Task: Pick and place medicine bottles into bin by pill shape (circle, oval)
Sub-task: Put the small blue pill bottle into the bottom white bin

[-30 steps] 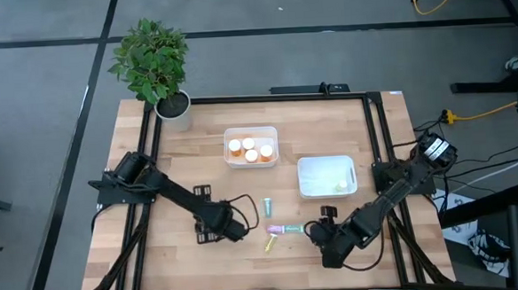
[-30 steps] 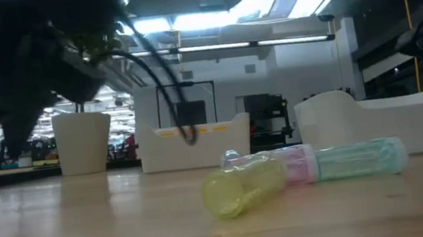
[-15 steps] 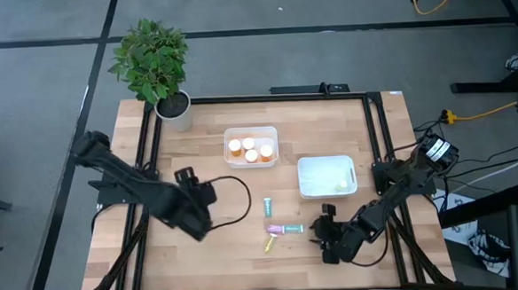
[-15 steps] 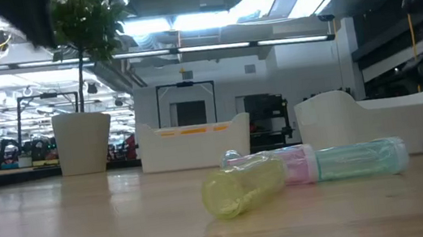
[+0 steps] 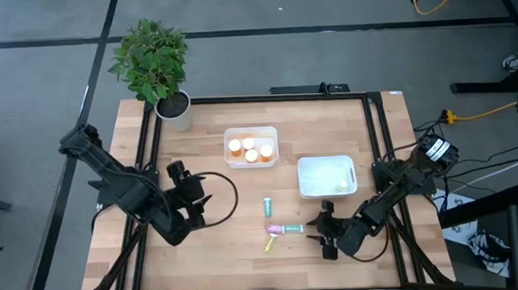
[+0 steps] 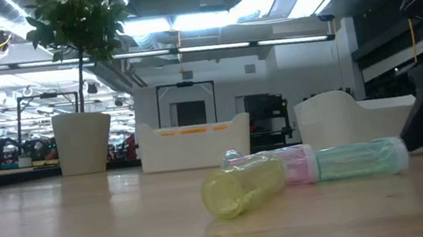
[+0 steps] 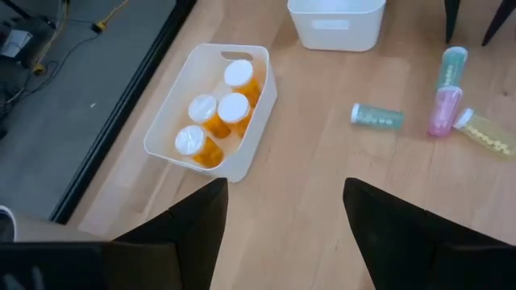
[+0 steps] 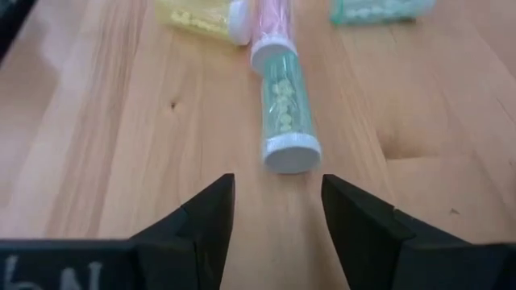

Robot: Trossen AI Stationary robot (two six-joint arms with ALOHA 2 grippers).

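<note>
Facing: right gripper (image 5: 320, 233) sits low over the counter (image 5: 220, 245), its fingers (image 8: 205, 217) parted and empty, pointed at the loose bottles.
Straight ahead of right gripper: teal bottle (image 8: 284, 109) lying on its side, white cap toward the gripper, just beyond the fingertips and not touching them.
Beyond that: pink bottle (image 8: 270, 28) lying end to end with the teal one; yellow bottle (image 8: 205, 16) lies slanted beside the pink one's far end.
Farther off: green bottle (image 5: 267, 206) lying alone on the counter, apart from the other three.
Left gripper: (image 5: 193, 200) raised above the counter's left part, fingers (image 7: 189, 229) spread wide, holding nothing, well away from the loose bottles.
Ahead of left gripper: white bin (image 7: 256, 101) holding four upright orange bottles (image 7: 211, 125) with white caps.
Second bin: white bin (image 5: 307, 180) near the right gripper, with one small pale item in its corner; what it is cannot be told.
Corner: potted plant (image 5: 153, 66).
</note>
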